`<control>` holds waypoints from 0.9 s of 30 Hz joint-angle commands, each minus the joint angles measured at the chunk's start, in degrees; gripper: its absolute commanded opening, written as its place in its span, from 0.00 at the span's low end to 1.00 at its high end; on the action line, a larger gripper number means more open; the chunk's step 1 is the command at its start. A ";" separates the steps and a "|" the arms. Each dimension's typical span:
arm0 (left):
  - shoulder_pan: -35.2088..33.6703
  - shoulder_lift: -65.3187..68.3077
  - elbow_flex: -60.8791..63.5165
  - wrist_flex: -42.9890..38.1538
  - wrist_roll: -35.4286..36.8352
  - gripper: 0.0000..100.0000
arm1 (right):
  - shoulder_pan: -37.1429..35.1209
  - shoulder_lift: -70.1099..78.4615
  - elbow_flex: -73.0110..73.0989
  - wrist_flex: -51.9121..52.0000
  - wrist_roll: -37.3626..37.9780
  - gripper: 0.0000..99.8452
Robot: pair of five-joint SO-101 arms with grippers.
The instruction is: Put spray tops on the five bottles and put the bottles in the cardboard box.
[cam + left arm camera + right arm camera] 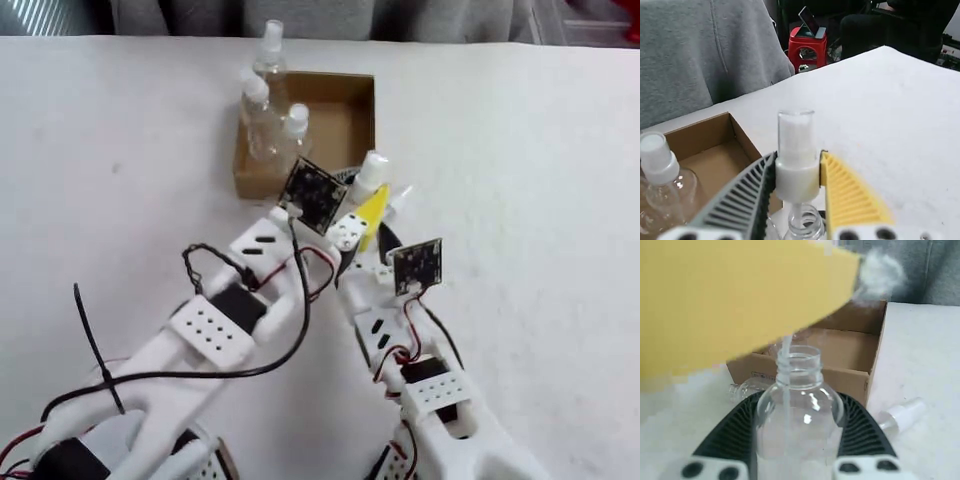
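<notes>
Your left gripper (798,160): clenched on the spray top (796,145).
Your right gripper (800,407): grasping the clear bottle (799,370), tube inside its neck.
Place: just near the cardboard box (355,100) holding capped bottles (258,110).

It looked like a robotics lab or workshop: a cloth-covered table (520,150), arms (215,325) with loose wiring (306,300), a red stool (809,42) behind.

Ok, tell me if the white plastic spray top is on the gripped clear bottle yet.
Off. The white plastic spray top hangs above the bare threaded neck of the clear bottle; only its tube is inside.
</notes>
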 commanded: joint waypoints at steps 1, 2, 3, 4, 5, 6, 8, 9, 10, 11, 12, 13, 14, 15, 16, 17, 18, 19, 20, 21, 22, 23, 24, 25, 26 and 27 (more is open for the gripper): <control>0.48 -2.42 -0.35 -0.97 -1.14 0.05 | 0.75 -1.27 -0.18 -1.36 1.23 0.02; 0.48 -2.33 -0.35 -0.97 -1.14 0.05 | 0.75 -1.27 -0.18 -1.36 1.23 0.02; 0.40 -2.24 -0.35 -0.88 -1.14 0.05 | 0.75 -1.27 -0.18 -1.36 1.23 0.02; 0.40 -2.15 -0.35 -0.88 -1.14 0.05 | 0.75 -1.27 -0.18 -1.36 1.23 0.02; 0.40 -2.15 -0.35 -0.88 -1.14 0.05 | 0.84 -1.27 -0.18 -1.36 1.23 0.02; 0.40 -2.15 -0.35 -1.05 -1.14 0.05 | 0.84 -1.27 -0.18 -1.36 1.23 0.02; 0.48 -2.42 -0.35 -1.49 -0.79 0.05 | 0.84 -1.27 -0.18 -1.36 1.32 0.02; 0.75 -2.51 -0.35 -2.20 -0.70 0.05 | 0.84 -1.27 -0.18 -1.36 1.32 0.02; 1.19 -2.51 0.09 -3.34 -0.70 0.05 | 0.84 -1.27 -0.18 -1.36 1.32 0.02; 1.54 -2.51 1.23 -5.01 -0.70 0.05 | 0.84 -1.27 -0.18 -1.36 1.32 0.02; 1.80 -2.51 2.46 -7.38 -0.70 0.05 | 0.84 -1.27 -0.18 -1.36 1.32 0.02; 2.15 -2.51 3.69 -9.93 -0.70 0.05 | 1.01 -1.27 -0.18 -1.36 1.32 0.02; 2.33 -2.51 4.66 -11.69 -0.70 0.05 | 1.54 -1.27 -0.18 -1.36 1.32 0.02; 2.33 -2.51 5.45 -12.92 -0.70 0.03 | 1.89 -1.27 -0.18 -1.36 1.32 0.02; 2.24 -2.51 5.89 -13.10 -0.70 0.02 | 2.15 -1.27 -0.18 -1.36 1.32 0.02; 2.07 -2.51 6.33 -13.10 -0.97 0.02 | 2.42 -1.27 -0.18 -1.45 1.32 0.02; 1.80 -2.51 6.51 -13.10 -1.05 0.03 | 2.59 -1.27 -0.18 -1.45 1.32 0.02; 1.80 -2.51 6.59 -13.10 -1.05 0.02 | 2.59 -1.27 -0.18 -1.45 1.32 0.02; 1.54 -2.51 6.68 -13.10 -1.05 0.02 | 2.59 -1.45 -0.18 -1.45 1.32 0.02; 1.45 -2.51 6.68 -13.10 -1.05 0.02 | 2.59 -1.89 -0.18 -1.45 1.32 0.02; 1.45 -2.51 6.59 -13.19 -1.05 0.02 | 2.68 -2.42 -0.09 -1.19 1.32 0.02; 1.45 -2.51 6.59 -13.19 -1.05 0.02 | 2.86 -3.12 0.09 -1.19 1.32 0.02; 1.54 -2.51 6.59 -13.19 -1.05 0.02 | 2.86 -4.00 0.70 -1.19 1.32 0.02; 1.54 -2.51 6.59 -13.19 -1.05 0.02 | 2.95 -4.97 1.23 -1.27 1.32 0.02; 1.54 -2.51 6.59 -13.19 -1.05 0.02 | 2.95 -6.29 1.85 -1.19 1.32 0.02; 1.54 -2.51 6.59 -13.19 -1.05 0.02 | 3.03 -7.52 1.85 -0.66 1.32 0.02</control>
